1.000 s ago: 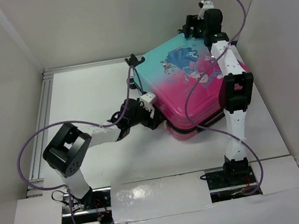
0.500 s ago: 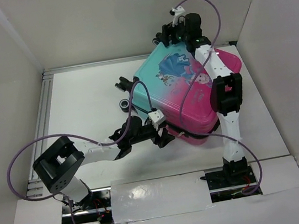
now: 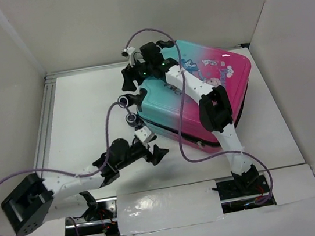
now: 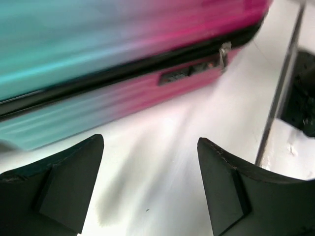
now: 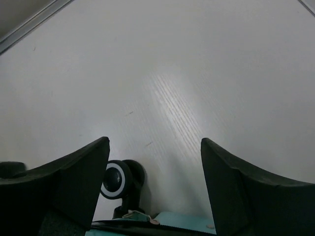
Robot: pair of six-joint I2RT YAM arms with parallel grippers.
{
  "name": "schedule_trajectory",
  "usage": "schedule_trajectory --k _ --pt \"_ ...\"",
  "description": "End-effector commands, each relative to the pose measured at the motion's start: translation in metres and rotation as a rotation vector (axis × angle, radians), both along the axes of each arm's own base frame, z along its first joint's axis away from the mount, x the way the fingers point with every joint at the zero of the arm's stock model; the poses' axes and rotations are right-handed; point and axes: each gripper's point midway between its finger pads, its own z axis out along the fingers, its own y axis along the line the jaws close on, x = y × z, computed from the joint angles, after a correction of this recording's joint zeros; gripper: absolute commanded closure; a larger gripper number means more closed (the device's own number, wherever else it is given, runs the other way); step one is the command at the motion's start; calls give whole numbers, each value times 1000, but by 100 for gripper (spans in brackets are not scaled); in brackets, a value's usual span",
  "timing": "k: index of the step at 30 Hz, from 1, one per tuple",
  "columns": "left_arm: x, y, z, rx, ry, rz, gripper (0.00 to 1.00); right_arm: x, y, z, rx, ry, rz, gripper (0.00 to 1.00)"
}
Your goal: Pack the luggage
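The luggage (image 3: 201, 97) lies flat and closed on the white table, its teal end with two black wheels (image 3: 124, 101) to the left and its pink end to the right. My right arm reaches across it; the right gripper (image 3: 131, 82) is open and empty at the far-left teal corner, above the wheels. In the right wrist view the gripper (image 5: 155, 142) frames bare table, with a wheel (image 5: 118, 179) and the teal shell edge (image 5: 182, 223) below. My left gripper (image 3: 155, 152) is open and empty just in front of the near side. The left wrist view (image 4: 150, 143) shows the zipper pull (image 4: 224, 51).
White walls enclose the table on three sides. An aluminium rail (image 3: 44, 128) runs along the left edge. Purple cables loop from both arms. The arm bases sit at the near edge (image 3: 240, 185).
The luggage has turned and slid left, its wheels now pointing left. My right gripper swept left along the far edge to the wheel corner. My left arm drew back toward the near left.
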Motion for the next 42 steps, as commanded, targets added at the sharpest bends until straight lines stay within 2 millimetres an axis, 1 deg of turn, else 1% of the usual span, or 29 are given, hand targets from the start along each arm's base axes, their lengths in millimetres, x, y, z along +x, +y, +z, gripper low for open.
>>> schedule_trajectory --k 1,2,3,4,5,6,7,8,9,10,11,12,14,15,16,17,18,19,20,21,22,25,26,27,29,35,36,37,42 --pt "31 43 64 -147 -128 244 9 13 -60 21 -27 174 -204 18" --pt "41 59 69 -147 -137 318 8 12 -67 58 10 132 -227 18" --pt "48 71 80 -163 -153 364 8 12 -75 83 39 100 -242 17" --pt "53 80 105 -201 -198 391 5 10 -80 107 57 50 -262 13" --pt "68 96 121 -206 -227 451 3 1 -88 151 99 -33 -278 7" --pt "75 105 129 -210 -237 482 3 -7 -91 178 129 -81 -276 7" --pt "86 119 137 -214 -251 524 3 -11 -100 193 149 -102 -297 2" --pt "94 126 143 -208 -268 553 3 -27 -108 228 190 -153 -297 1" --pt "104 135 157 -224 -276 596 1 -34 -113 243 209 -171 -317 1" --pt "115 143 161 -217 -277 629 1 -36 -120 247 208 -174 -353 0" --pt "130 160 165 -213 -269 676 1 -50 -130 265 223 -193 -380 0" --pt "148 162 175 -226 -244 691 1 -55 -137 270 234 -186 -414 0" --pt "175 175 173 -204 -182 690 1 -71 -159 276 226 -190 -503 0" --pt "186 174 173 -214 -148 682 1 -74 -169 275 233 -164 -573 0" --pt "211 171 177 -209 -120 676 1 -78 -181 271 225 -146 -640 0" --pt "223 173 165 -184 -50 683 1 -73 -203 248 178 -120 -778 0" --pt "235 177 162 -199 12 691 1 -88 -222 254 215 -98 -874 0" --pt "256 174 165 -203 49 686 3 -93 -242 239 188 -65 -973 0" --pt "262 173 161 -203 86 671 5 -93 -273 206 108 -44 -1151 0" --pt "264 169 156 -202 127 632 5 -105 -295 203 131 -21 -1259 0" --pt "269 164 164 -220 124 612 7 -114 -321 181 69 16 -1361 0" --pt "274 145 140 -168 191 560 8 -144 -385 134 -41 97 -1645 0" --pt "275 140 140 -157 186 549 9 -151 -402 128 -59 104 -1714 0" --pt "279 137 130 -136 202 550 9 -160 -415 121 -74 119 -1758 0" --pt "280 131 124 -102 203 534 11 -172 -444 119 -83 115 -1858 0" --pt "275 106 98 -37 218 457 11 -203 -507 123 -91 92 -2079 0" --pt "274 99 103 -32 197 440 11 -204 -511 123 -87 98 -2089 0" --pt "276 99 99 -25 209 440 11 -206 -515 123 -106 96 -2094 0" --pt "274 84 80 29 210 436 11 -214 -548 98 -171 104 -2219 0"
